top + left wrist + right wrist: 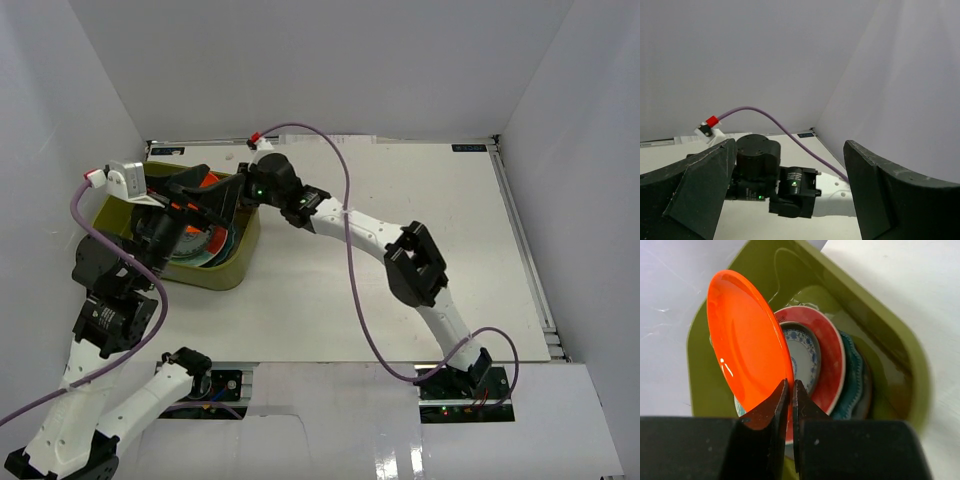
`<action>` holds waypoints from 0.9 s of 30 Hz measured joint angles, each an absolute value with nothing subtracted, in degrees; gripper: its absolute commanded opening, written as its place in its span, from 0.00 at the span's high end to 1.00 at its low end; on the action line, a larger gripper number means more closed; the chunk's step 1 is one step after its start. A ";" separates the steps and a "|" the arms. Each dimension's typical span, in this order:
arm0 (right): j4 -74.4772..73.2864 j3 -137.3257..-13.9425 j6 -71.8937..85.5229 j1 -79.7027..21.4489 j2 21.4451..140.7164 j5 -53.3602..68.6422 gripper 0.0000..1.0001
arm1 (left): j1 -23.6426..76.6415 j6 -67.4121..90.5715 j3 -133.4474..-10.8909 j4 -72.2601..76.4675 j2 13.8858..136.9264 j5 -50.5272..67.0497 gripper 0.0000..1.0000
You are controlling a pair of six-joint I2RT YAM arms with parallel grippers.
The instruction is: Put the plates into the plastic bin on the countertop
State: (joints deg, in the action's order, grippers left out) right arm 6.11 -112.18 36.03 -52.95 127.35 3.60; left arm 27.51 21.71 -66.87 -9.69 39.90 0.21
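Orange-red plate (747,340) | edge pinched by right end effector (791,386) | over plastic bin (912,357)

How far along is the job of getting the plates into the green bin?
Nearly done. Several plates already lie stacked in the plastic bin. In hand: the right gripper pinches the orange plate by its rim, held tilted over that stack. The left gripper is open and empty. Left: release this plate; the top view shows no other plate on the countertop.

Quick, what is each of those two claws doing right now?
Left gripper: open, holding nothing.
Right gripper: closed on the rim of the orange plate.
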 measured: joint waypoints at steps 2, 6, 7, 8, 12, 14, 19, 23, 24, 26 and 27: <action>3.95 -118.65 36.27 -54.13 132.14 3.38 0.73 | 27.51 21.37 -66.87 -10.15 39.92 -0.64 0.02; 1.83 -123.24 37.30 -55.94 134.89 3.20 0.36 | 27.51 20.82 -66.85 -11.40 40.01 -1.67 0.02; 1.91 -122.30 37.06 -56.31 134.10 3.18 0.33 | 27.51 20.78 -66.85 -11.64 39.99 -1.89 0.02; 1.98 -120.95 36.88 -56.55 132.86 3.14 0.29 | 27.51 20.78 -66.85 -11.81 39.97 -2.17 0.02; 2.42 -109.03 34.24 -56.40 122.19 2.52 0.22 | 27.51 20.51 -66.92 -12.45 40.03 -2.66 0.02; 4.64 -100.29 32.36 -56.01 113.86 1.89 0.10 | 27.51 20.40 -67.31 -13.15 40.40 -2.63 0.02; 9.47 -74.00 26.35 -55.35 86.70 -2.68 0.10 | 27.51 20.38 -67.85 -14.06 41.69 -1.80 0.02; 11.38 -53.30 21.69 -55.31 64.73 -9.93 0.10 | 27.51 20.86 -64.53 -14.94 41.30 2.26 0.02; 10.94 -48.53 20.88 -55.31 59.92 -12.53 0.10 | 27.49 21.06 -63.11 -15.03 41.15 3.68 0.02; 8.82 -40.77 19.94 -55.40 52.21 -17.47 0.10 | 27.51 21.89 -59.99 -15.46 41.17 7.20 0.02; 6.09 -36.49 19.51 -55.40 47.27 -20.97 0.10 | 27.51 22.55 -58.22 -15.57 41.34 9.54 0.02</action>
